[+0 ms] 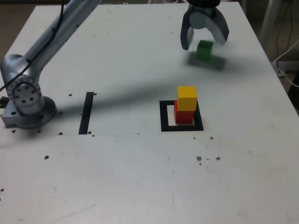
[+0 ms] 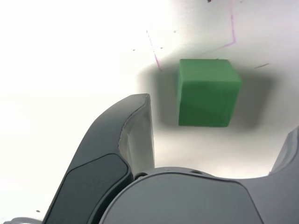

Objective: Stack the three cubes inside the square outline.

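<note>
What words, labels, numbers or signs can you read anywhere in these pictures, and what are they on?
None can be read.
The green cube, yellow cube and red cube have plain faces.
The square outline, black strip, gripper and table carry no lettering.

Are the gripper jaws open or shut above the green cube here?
Open. The gripper has its jaws spread wide, above the green cube; neither touches it.
</note>
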`<state>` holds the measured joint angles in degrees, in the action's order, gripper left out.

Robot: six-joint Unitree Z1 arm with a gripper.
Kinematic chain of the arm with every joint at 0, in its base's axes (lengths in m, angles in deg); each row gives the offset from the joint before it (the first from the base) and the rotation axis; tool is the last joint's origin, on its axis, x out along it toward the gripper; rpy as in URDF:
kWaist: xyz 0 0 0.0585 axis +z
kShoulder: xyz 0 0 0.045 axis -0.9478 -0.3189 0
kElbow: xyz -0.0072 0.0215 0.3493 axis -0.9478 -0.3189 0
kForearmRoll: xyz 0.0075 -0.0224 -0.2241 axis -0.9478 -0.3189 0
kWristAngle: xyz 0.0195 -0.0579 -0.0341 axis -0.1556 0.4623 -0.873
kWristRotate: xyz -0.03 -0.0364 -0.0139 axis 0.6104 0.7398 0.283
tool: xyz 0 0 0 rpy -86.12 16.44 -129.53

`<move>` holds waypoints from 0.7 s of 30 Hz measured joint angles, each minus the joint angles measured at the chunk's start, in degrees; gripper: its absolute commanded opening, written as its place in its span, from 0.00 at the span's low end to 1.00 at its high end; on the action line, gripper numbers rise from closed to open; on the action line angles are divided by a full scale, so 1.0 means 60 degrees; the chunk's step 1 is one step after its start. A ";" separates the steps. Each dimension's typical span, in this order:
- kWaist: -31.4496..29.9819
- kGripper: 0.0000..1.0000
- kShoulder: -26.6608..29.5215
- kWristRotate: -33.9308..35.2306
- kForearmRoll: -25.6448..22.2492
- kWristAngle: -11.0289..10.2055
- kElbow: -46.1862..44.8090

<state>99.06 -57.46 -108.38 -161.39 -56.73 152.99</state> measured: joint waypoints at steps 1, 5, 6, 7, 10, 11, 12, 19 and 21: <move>0.0003 0.95 -0.0049 -0.0003 0.0001 0.0033 0.0066; 0.0003 0.91 -0.0250 -0.0003 -0.0007 0.0165 0.0291; 0.0003 0.90 -0.0312 -0.0002 -0.0007 0.0200 0.0329; 0.0003 0.88 -0.0387 0.0006 -0.0007 0.0227 0.0357; 0.0003 0.84 -0.0547 0.0062 -0.0008 0.0267 0.0416; 0.0003 0.82 -0.0584 0.0080 -0.0008 0.0281 0.0435; 0.0003 0.80 -0.0621 0.0100 -0.0008 0.0291 0.0460; 0.0003 0.52 -0.0721 0.0315 -0.0008 0.0291 0.0540; 0.0003 0.41 -0.0721 0.0373 -0.0008 0.0257 0.0565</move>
<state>99.08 -61.78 -106.14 -161.43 -55.19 156.38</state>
